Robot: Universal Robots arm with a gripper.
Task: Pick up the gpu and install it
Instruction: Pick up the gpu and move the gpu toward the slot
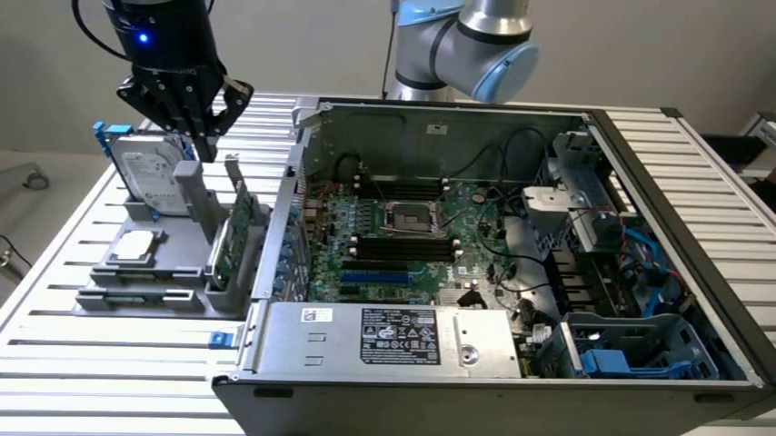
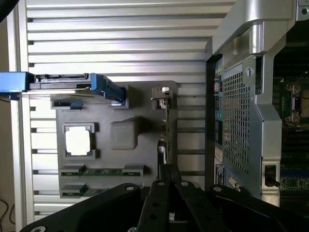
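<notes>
Pincer [image 1: 203,145] above upright gpu [image 1: 227,234]

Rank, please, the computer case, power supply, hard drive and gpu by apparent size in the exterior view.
computer case
power supply
hard drive and gpu: too alike to rank, gpu nearly edge-on

Narrow gap: gpu [image 1: 239,211] beside case wall [image 1: 286,209]

The exterior view looks down at a slant from high up, taking in the whole open computer case [image 1: 485,404] on a slatted table [image 1: 73,345]. The wrist view looks straight down past the gripper [image 2: 169,170], closer in, onto a grey parts holder [image 2: 120,133]. Both views share the holder, the table and one case wall.
</notes>
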